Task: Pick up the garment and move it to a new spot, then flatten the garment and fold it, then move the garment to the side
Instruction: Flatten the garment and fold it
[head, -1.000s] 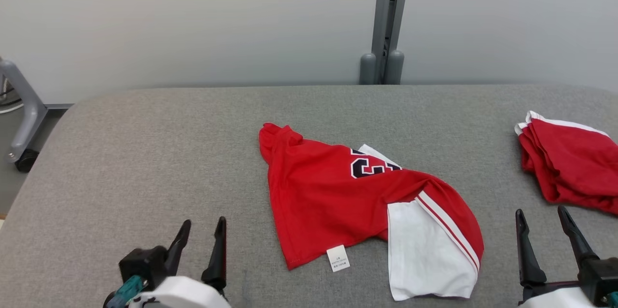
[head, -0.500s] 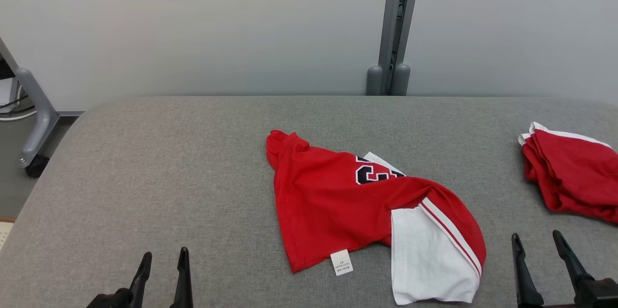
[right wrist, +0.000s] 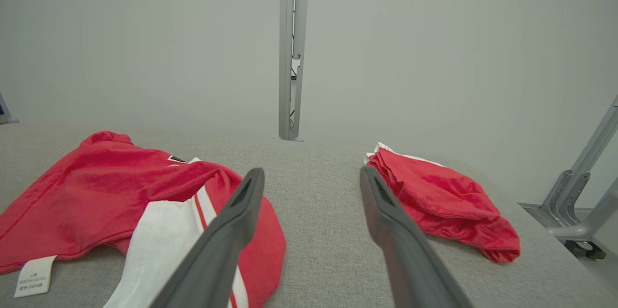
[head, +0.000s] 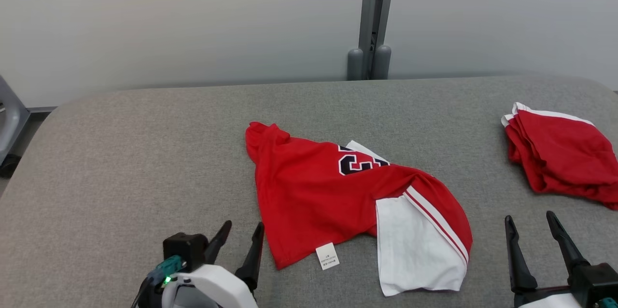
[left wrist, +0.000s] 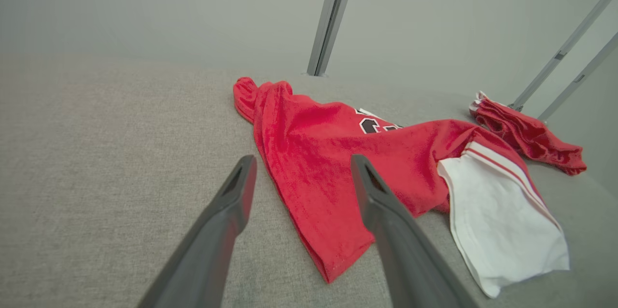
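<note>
Head view: folded red pile [head: 560, 153] well right of garment [head: 309, 202].

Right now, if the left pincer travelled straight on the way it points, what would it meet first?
Probably the red garment: its left edge lies just ahead of the open left pincer, though its height above the grey surface is unclear.

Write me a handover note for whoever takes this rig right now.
Left end effector: open, empty, beside the red shirt, at its front left hem.
Right end effector: open, empty, over bare cushion.
Shirt: crumpled mid-cushion, ungripped. Other red garment: far right.
Done: nothing evident. Left: pick up, move, flatten, fold, set aside.
</note>
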Controlling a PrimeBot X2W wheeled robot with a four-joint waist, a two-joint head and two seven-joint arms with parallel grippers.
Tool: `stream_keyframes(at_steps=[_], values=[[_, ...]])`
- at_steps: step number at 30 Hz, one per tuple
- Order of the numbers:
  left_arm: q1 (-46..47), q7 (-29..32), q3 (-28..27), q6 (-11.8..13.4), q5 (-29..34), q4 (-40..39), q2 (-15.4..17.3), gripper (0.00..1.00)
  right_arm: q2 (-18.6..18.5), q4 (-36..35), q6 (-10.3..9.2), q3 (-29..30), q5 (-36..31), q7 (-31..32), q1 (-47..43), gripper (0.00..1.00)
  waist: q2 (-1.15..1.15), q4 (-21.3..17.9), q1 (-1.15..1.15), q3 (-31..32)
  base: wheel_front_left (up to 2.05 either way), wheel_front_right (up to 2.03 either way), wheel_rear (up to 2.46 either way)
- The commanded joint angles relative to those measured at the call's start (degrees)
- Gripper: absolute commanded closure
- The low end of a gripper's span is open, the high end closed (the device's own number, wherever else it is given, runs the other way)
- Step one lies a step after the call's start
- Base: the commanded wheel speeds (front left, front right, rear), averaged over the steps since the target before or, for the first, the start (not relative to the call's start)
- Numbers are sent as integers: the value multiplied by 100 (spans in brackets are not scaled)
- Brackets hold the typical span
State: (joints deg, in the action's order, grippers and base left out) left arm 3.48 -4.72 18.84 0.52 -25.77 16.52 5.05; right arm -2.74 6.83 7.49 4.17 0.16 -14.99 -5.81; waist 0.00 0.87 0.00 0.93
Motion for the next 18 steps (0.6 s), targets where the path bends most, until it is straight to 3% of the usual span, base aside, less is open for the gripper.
stream_keyframes(at_steps=[1, 5, 14, 17, 18], values=[[177, 322, 77, 11, -136, 208, -35, 0, -31, -32, 1, -33, 11, -29, 90, 0, 0, -102, 0, -97, 0, 0, 0], [588, 982, 232, 129, -340, 640, -124, 0, -31, -101, 0, -131, 61, -30, 240, 0, 0, -292, 0, -323, 0, 0, 0], [1001, 1356, 375, 301, -561, 1274, -174, 0, -28, -193, 1, -82, 148, -30, 513, 0, 0, -559, 0, -845, 0, 0, 0], [1064, 1365, 407, 206, -679, 1477, -184, 0, -31, -187, 1, -51, 178, -30, 560, 0, 0, -577, 0, -946, 0, 0, 0], [1075, 1373, 433, 152, -724, 1536, -188, 4, -30, -185, 1, -44, 184, -30, 572, 0, 0, -576, 0, -967, 0, 0, 0]])
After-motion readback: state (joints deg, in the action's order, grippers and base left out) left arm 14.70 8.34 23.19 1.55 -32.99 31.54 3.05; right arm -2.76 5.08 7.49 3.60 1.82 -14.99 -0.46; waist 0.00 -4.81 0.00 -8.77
